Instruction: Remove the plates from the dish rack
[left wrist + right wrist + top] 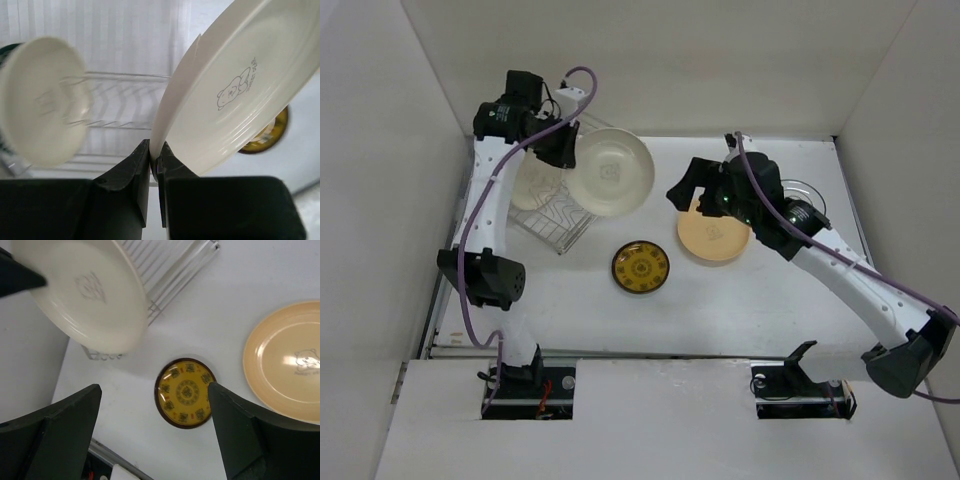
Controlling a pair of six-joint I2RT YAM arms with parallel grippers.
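Nearest the lens, in the left wrist view: left gripper [154, 161], black fingers [127, 175] pinching the lower rim of the cream plate [240, 90], held tilted in the air just beside the dish rack [125, 102]. Plates counted: five.
- One cream, in the air.
- One white plate [42, 100], standing on edge in the rack.
- One small dark plate [185, 392] with gold centre and one yellow-orange plate [285, 360], both flat on the counter [740, 300], near each other but apart.
- One clear glass plate, at the right, behind the right arm.

One rack; two arms. Printed marks: a small bear with a line of script on the cream plate and on the yellow-orange one, lettering too small to read. Gold ornament on the dark plate, not legible. Right gripper [152, 386]: fingers spread wide, hovering over the counter by the back left edge of the yellow-orange plate.
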